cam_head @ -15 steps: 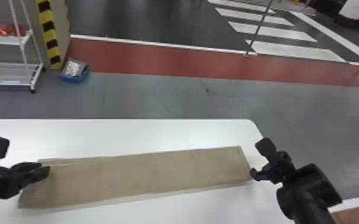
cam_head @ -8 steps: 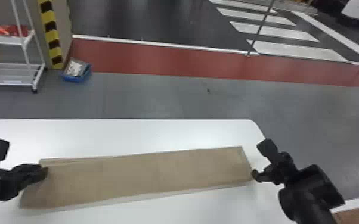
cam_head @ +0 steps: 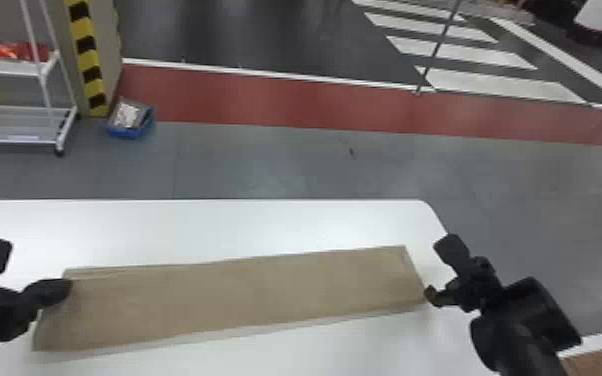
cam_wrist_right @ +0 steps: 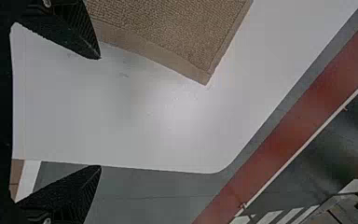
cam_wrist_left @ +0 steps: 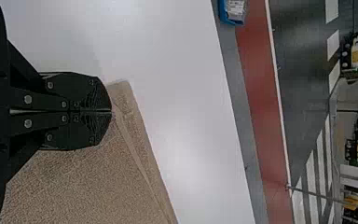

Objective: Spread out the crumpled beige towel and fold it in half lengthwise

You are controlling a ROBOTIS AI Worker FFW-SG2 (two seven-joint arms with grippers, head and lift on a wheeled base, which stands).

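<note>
As far as can be judged from where I stand, the white table (cam_head: 265, 220) bears the beige towel (cam_head: 245, 295) lying flat, a long strip running side to side, slightly aslant. Folding appears near completion; checking and evening of the edges would be the likely remainder. Condition of material: coarse, matt weave, visibly pliant. I assess it as light, limp and unbreakable, with enough nap to resist slipping in a pinch, though the lower layer could slide on the smooth tabletop if dragged.

Left gripper (cam_wrist_left: 112, 111): clenched, fingertips together at the towel's left end, near its far corner. Whether any cloth is caught between them I cannot tell. Right gripper (cam_wrist_right: 99, 112): fingers spread wide, grasping nothing, positioned at the towel's right end towards its near corner, with one finger (cam_wrist_right: 81, 37) close to the cloth.

Recommended holds: the hem (cam_wrist_right: 154, 55) across the right end, which looks firmer than the field of the cloth, and the far right corner (cam_wrist_right: 204, 77), where it lies neatly pointed. Any hold should take all layers together, since pinching only the top one would probably pull the fold askew. Lifting by one end alone would let the middle sag; light, flat pressure suits better.
</note>
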